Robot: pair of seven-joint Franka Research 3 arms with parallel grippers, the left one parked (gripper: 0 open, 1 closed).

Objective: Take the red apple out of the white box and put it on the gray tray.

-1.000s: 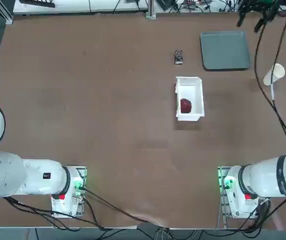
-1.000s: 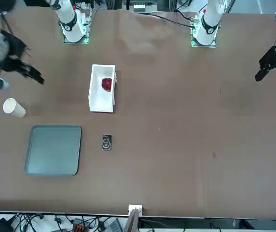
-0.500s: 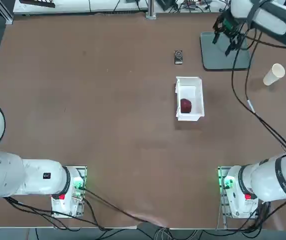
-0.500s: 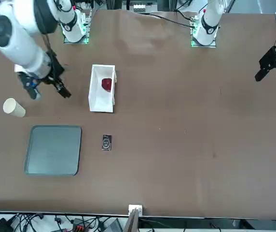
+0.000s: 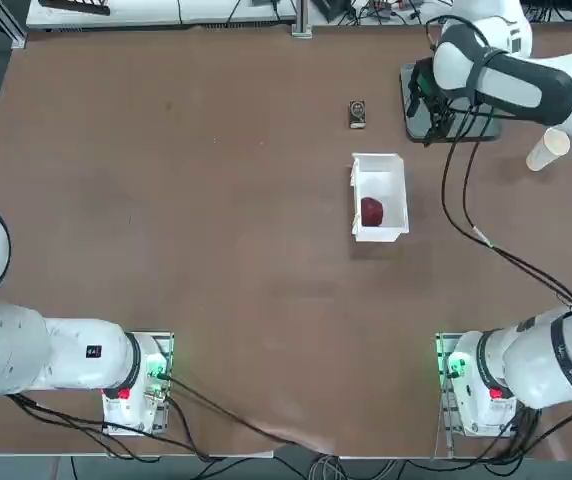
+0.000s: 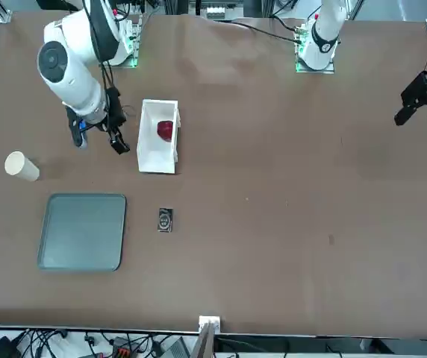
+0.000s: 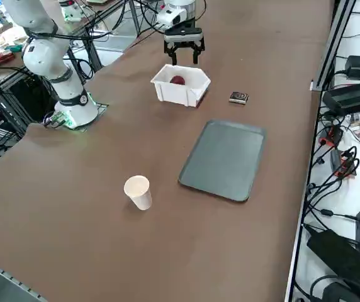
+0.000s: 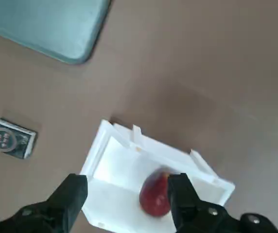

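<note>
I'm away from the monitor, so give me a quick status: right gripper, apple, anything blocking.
Right gripper open, empty, high above the table. Red apple in white box. Gray tray bare. Nothing blocking.

Swung in from the table's edge beyond the paper cup (image 6: pixel 21 165), across the gray tray (image 5: pixel 456 125) side, toward the white box (image 6: pixel 158 136). Ended high up, with the right gripper (image 6: pixel 98 139) just beside the box in the front view. Turned at the wrist along the way; fingers (image 8: pixel 66 196) spread wide, red apple (image 8: pixel 154 194) showing between them in the wrist view.
</note>
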